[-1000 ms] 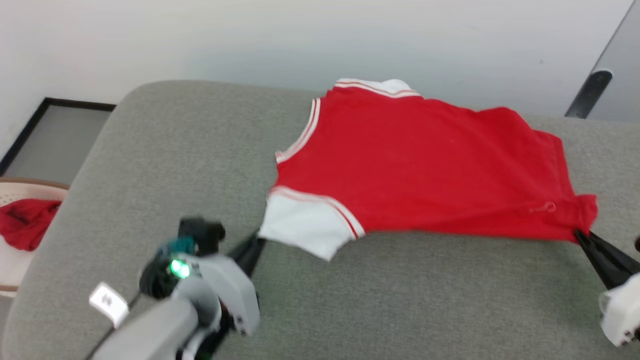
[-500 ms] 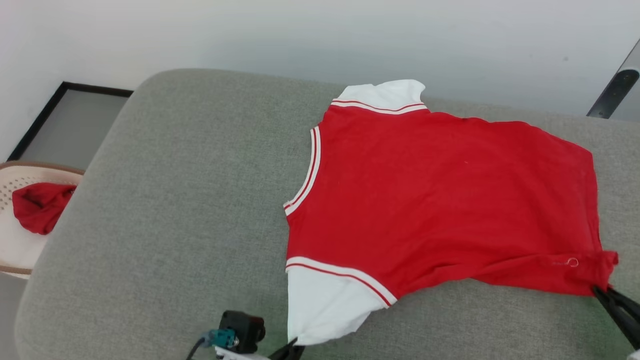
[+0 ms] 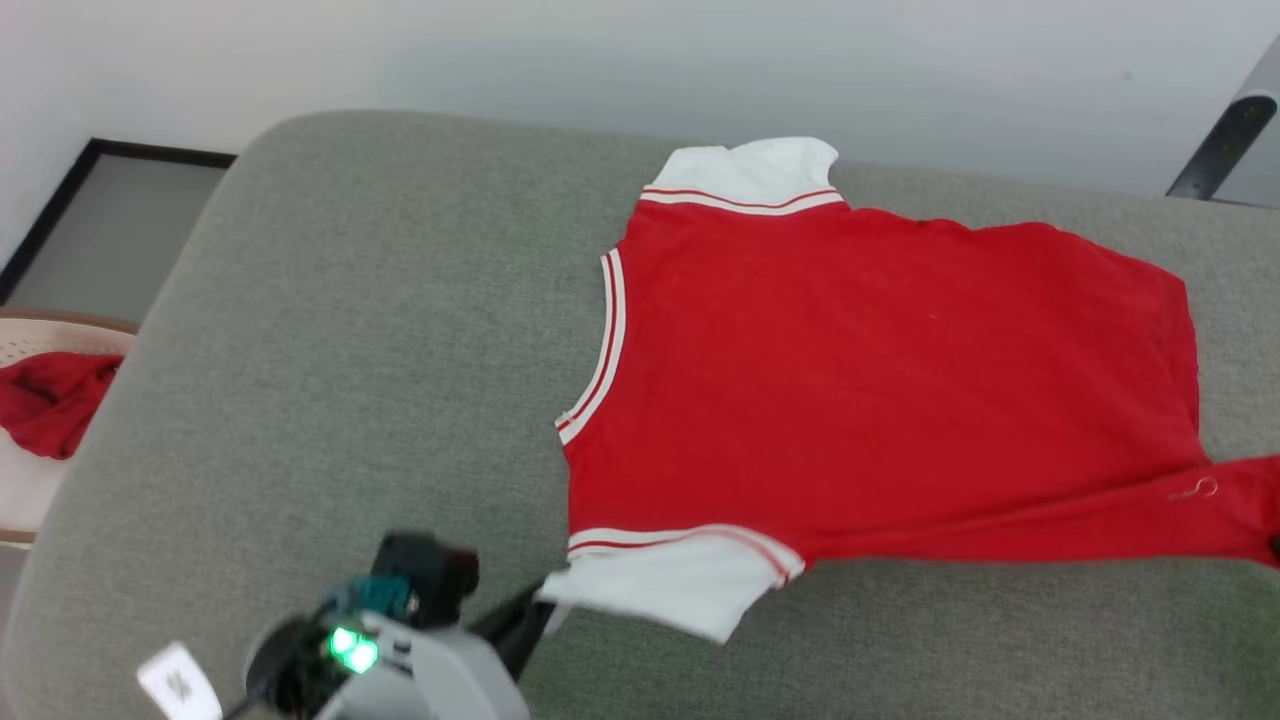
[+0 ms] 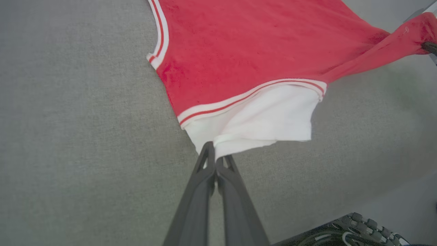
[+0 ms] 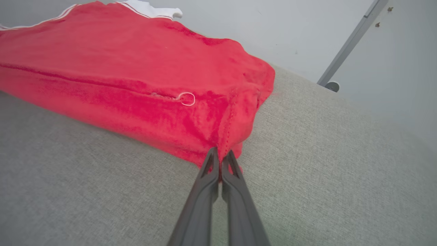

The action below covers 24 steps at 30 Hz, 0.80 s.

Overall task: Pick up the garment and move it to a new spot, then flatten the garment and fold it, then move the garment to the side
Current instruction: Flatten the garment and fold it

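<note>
Red garment [image 3: 880, 380] stretching tauter than before, left claw [image 4: 215, 155] pinching tight on white sleeve [image 4: 259, 123] edge, right claw [image 5: 220, 155] clamping red hem corner [image 5: 232, 143], both angling low.

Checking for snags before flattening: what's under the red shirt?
Grey cushion shows around the shirt and beneath its raised near edge, which the left fingers and right fingers pinch at either end. Whatever lies beneath the flat red middle is covered.

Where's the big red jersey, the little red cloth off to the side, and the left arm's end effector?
garment [image 3: 880, 370]: head view, middle of its red body.
small red cloth [image 3: 45, 400]: head view, its crumpled middle.
left end effector [image 4: 216, 155]: left wrist view, between its fingertips, which pinch the white sleeve.
</note>
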Tool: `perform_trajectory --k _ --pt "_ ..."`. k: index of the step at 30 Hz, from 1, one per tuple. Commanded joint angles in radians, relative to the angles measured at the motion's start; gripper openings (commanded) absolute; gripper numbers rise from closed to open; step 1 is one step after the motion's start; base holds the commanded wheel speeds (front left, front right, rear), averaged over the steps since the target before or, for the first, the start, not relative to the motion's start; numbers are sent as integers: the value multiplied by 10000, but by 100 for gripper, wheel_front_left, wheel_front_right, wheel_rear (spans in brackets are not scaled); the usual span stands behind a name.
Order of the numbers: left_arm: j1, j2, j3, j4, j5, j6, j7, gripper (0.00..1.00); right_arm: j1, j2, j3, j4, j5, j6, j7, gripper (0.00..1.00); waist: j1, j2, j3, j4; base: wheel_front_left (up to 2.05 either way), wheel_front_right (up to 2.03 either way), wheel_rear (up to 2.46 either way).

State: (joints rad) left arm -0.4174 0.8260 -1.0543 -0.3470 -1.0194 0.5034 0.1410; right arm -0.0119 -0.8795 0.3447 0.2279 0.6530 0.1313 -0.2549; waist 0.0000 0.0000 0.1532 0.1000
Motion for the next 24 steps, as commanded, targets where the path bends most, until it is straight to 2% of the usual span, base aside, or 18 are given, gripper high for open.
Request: perform_trajectory --k 1,3,5,9,18,21,24 --pt "-471 104 59 -218 189 -13 241 0 -193 40 -187 -25 52 -11 112 0 0 0 137 -100 0 0 0" --pt "-1106 239 25 -341 451 -172 709 0 -418 122 -379 9 2 -11 346 0 0 0 218 -126 0 0 0" --pt "-1814 297 60 -103 641 -509 1131 0 -717 224 -413 8 -54 -11 626 0 0 0 315 -159 0 0 0" --pt "-3265 -16 169 957 669 -1584 1833 0 -1492 458 -308 96 -204 -11 1371 0 0 0 504 -211 0 0 0" --pt "-6077 -1467 19 4728 662 -4332 2799 0 -3303 952 305 517 -121 -11 3296 0 0 0 966 -486 0 0 0" --pt "-6642 -2053 -125 5979 685 -5096 2790 0 -3644 1075 386 709 -84 -10 3878 0 0 0 1093 -569 0 0 0" --pt "-7022 -2563 -335 7061 732 -5681 2819 0 -3837 1167 356 866 -81 -11 4392 0 0 0 1202 -641 0 0 0"
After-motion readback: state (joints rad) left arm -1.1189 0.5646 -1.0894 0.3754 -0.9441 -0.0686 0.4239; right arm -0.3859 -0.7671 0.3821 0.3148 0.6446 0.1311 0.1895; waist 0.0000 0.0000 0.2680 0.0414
